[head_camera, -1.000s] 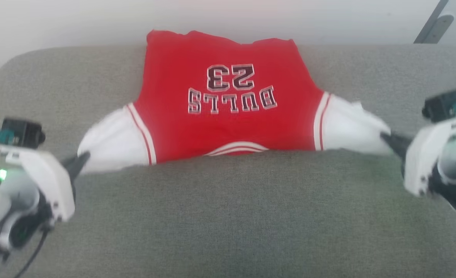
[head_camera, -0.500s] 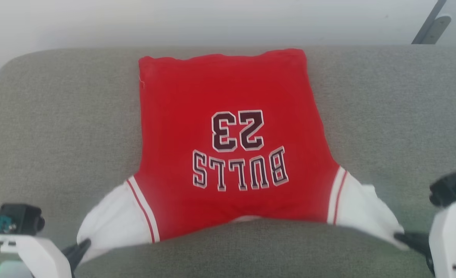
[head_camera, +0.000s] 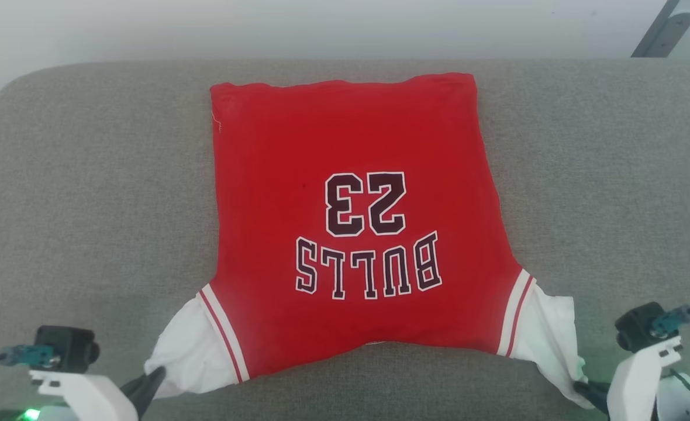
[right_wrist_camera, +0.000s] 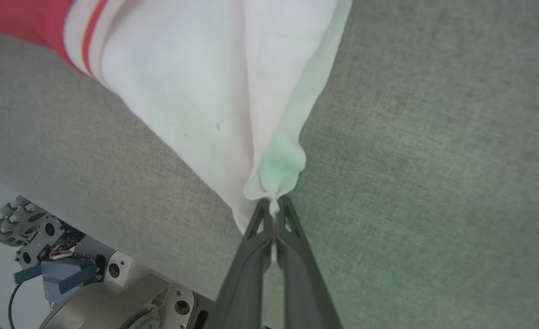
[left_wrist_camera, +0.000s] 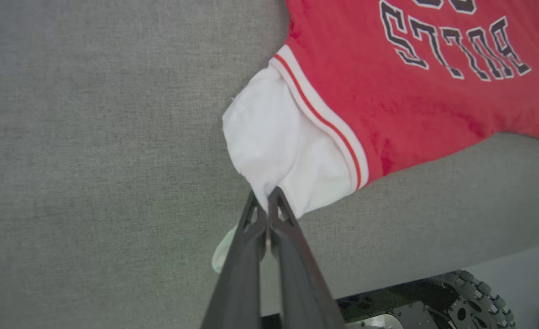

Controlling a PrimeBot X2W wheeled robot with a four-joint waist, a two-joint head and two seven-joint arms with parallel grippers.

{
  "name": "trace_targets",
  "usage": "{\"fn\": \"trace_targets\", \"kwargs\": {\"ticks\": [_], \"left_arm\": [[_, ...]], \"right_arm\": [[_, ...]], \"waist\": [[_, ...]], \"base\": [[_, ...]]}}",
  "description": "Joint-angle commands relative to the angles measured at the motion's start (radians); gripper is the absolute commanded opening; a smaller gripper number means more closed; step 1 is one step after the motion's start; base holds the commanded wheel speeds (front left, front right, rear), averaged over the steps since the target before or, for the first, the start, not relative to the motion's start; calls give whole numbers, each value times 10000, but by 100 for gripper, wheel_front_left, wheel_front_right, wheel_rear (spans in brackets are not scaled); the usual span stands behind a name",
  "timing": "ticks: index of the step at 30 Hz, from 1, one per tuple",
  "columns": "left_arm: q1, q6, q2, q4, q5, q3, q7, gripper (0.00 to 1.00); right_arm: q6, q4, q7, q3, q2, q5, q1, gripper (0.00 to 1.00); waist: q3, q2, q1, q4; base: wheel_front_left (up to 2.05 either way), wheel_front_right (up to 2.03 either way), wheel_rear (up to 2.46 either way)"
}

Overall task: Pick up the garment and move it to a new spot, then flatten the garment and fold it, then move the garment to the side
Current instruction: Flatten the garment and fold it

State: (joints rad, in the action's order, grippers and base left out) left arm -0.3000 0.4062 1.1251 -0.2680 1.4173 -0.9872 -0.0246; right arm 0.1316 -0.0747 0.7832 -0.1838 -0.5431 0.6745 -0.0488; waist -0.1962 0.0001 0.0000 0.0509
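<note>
Garment (head_camera: 345, 193) lies spread on grey cushion (head_camera: 88, 204), print upside down. Left gripper (head_camera: 157, 373) pinches near-left sleeve (head_camera: 187, 345); right gripper (head_camera: 582, 387) pinches near-right sleeve (head_camera: 549, 333).

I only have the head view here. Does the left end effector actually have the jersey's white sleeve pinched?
Observer: Yes. The left wrist view shows the left end effector shut on the edge of the jersey at its white sleeve end.
Operator: And the right one?
Observer: The right end effector is shut too, with a corner of the other sleeve bunched between its tips.
Operator: How close is that to the cushion's front edge?
Observer: Close. In the right wrist view the grey cushion ends just beside the fingers, with the robot's wheeled base below.
</note>
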Motion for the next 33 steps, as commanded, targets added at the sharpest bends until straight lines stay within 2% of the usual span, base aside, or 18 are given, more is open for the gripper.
{"fn": "trace_targets", "kwargs": {"ticks": [1,5,12,15,18,23,26,27,28,33], "left_arm": [[-180,-123,-156,157,-136,-25,1,0],[-359,-319,-508,542,-336,-106,2,0],[-407,-571,-920,1019,-477,-212,-160,0],[-516,-681,-1117,1184,-592,-239,-215,0],[-677,-794,-1358,1348,-752,-282,-211,0],[-1191,-1118,-1907,1664,-1041,-397,-55,0],[-1556,-1326,-2249,1876,-1251,-482,76,0],[-1556,-1326,-2249,1876,-1251,-482,76,0],[-1821,-1467,-2497,2017,-1408,-531,151,0],[-2464,-1879,-3139,2445,-1677,-639,306,0]], "right_arm": [[-17,151,-113,-11,101,-185,179,100],[-17,151,-78,-11,87,-431,398,100],[-17,-1132,14,773,-66,-479,865,100],[-17,-1588,-259,1153,142,-819,1423,100],[-17,-1458,-760,1335,523,-1323,2290,100],[-17,-139,-1963,986,985,-1991,4242,100],[-17,1123,-2660,703,1070,-2371,5477,100],[-17,1123,-2660,703,1070,-2371,5477,100],[-17,2113,-3061,618,1189,-2596,6265,100],[-17,4787,-3480,302,1223,-3009,8137,100]], "waist": [[20,-1,0,-17],[101,-1,0,-64],[244,-1,0,-127],[220,-1,0,-76],[131,-1,0,32],[-170,-1,0,425],[-432,-1,0,736],[-432,-1,0,736],[-642,-1,0,968],[-1193,-1,0,1651]], "base": [[0,0,0],[0,0,0],[0,0,0],[0,0,0],[0,0,0],[0,0,0],[0,0,0],[0,0,0],[0,0,0],[0,0,0]]}}
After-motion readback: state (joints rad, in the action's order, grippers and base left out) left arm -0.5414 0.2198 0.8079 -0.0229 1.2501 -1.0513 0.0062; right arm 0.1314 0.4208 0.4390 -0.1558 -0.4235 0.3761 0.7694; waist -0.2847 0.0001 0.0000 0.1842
